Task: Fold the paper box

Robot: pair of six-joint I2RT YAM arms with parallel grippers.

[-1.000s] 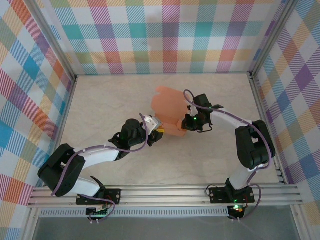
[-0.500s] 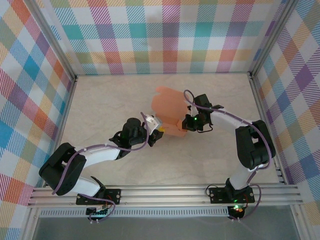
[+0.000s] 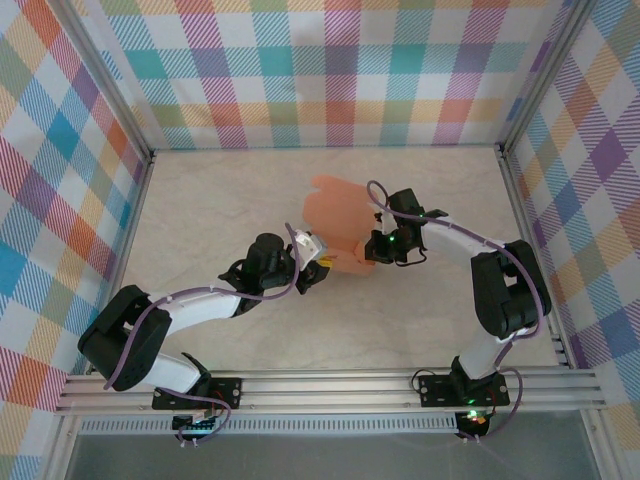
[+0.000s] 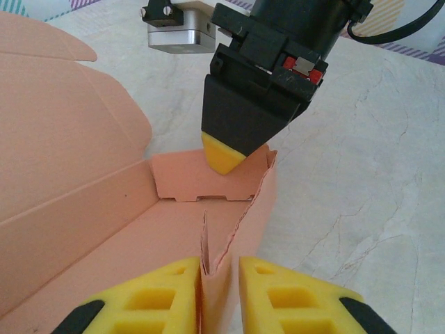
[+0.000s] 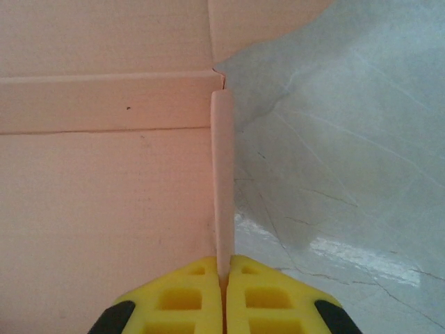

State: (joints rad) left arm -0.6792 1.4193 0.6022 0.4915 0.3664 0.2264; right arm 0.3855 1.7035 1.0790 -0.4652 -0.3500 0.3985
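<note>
From above, the box [image 3: 335, 215] lies about mid-table [image 3: 200, 220], a salmon sheet with a rounded flap toward the plaid walls [image 3: 330, 80]. Both arms meet at its near edge, the left gripper [image 3: 318, 266] at the near left corner and the right gripper [image 3: 372, 250] just beside it on the right. How each one grips is too small to judge from there. The left wrist camera gives what the overhead cannot. The box [image 4: 69, 160] has its sides partly raised: a long wall on the left, a short notched end tab standing across the far end, and a thin upright wall with a ragged top edge running back to the camera. The left gripper [image 4: 219, 268] has that wall between its yellow pads [image 4: 167, 296], which sit close to either face of it, not yet pinching it. The same view shows the right gripper [image 4: 222, 158] from the front, a black wedge with a yellow tip set on the top edge of the end tab (a small red-and-white part sits on its body, nothing on it legible). The right wrist camera sees that card edge-on. The right gripper [image 5: 224, 268] has its pads pressed together on the thin standing strip, with the box [image 5: 104, 195] floor and a creased side wall to its left and veined table to its right. The box floor is plain card with one small dark speck on the fold.
</note>
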